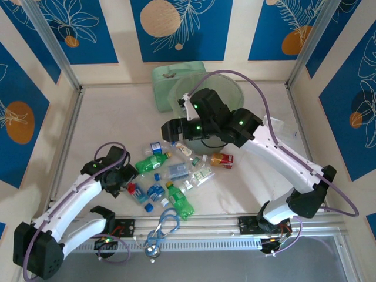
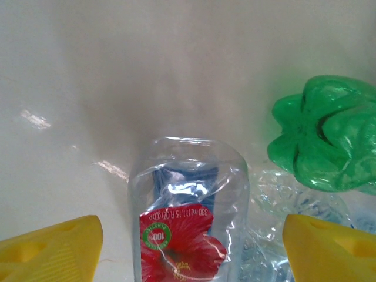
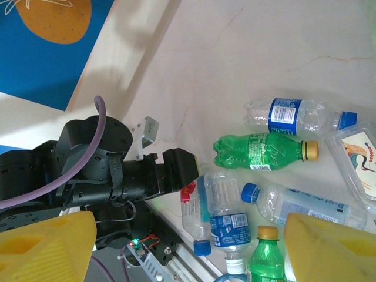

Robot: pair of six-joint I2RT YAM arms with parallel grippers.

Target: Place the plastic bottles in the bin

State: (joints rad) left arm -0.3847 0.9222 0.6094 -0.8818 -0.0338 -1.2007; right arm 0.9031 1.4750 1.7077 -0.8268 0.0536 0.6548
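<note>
Glossy, crinkled plastic bottles (image 3: 258, 151) — smooth pale table (image 3: 247, 53), faintly shiny

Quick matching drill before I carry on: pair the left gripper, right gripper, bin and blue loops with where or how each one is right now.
1. left gripper
2. right gripper
3. bin
4. blue loops

A. at the near edge of the table
B. open, nothing between its fingers
C. at the far side, by the mint-green box
D. open, one finger either side of the red-flower bottle

Pairs: 1-D, 2-B, 3-C, 4-A
</note>
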